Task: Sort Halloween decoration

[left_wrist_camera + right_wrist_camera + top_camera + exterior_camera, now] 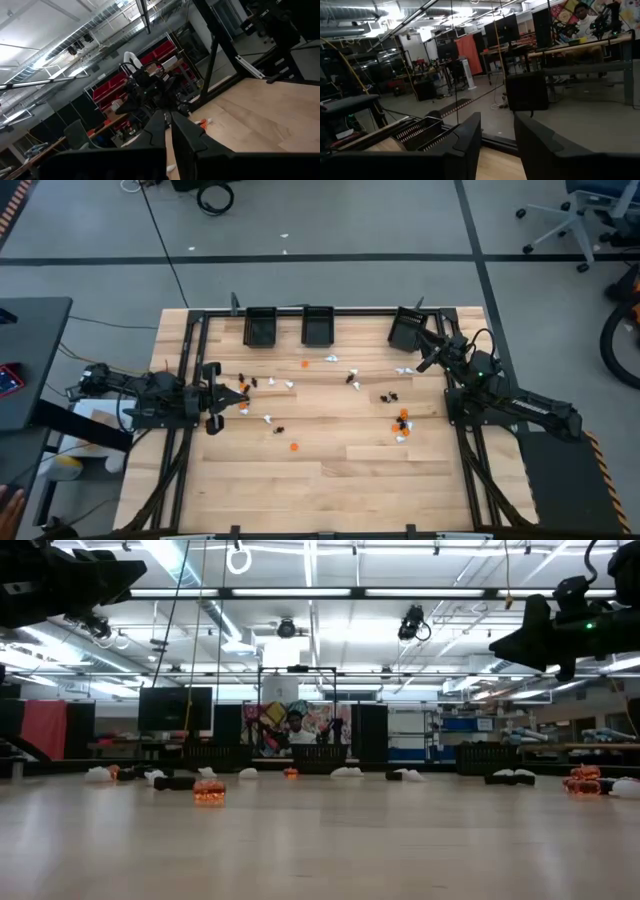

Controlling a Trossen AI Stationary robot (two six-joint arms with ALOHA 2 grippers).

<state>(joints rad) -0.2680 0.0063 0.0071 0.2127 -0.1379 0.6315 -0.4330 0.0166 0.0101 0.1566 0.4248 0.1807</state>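
Observation:
The Halloween trinkets, orange, white and black, lie scattered across the middle of the wooden table: an orange one (305, 364), a white one (330, 359), black ones (388, 397), an orange cluster (403, 421). In the low view they rest on the tabletop, one orange piece (209, 792) nearest. My left gripper (238, 397) is at the table's left, beside a few trinkets (243, 387); its fingers (187, 137) stand together, and nothing shows between them. My right gripper (428, 354) is open and empty, raised near the tilted right bin (408, 330).
Three small black bins stand along the far edge: left (260, 327), middle (317, 326), and the right one turned askew. A black frame (190, 330) runs around the table. Bare wood lies toward the near edge (330, 490).

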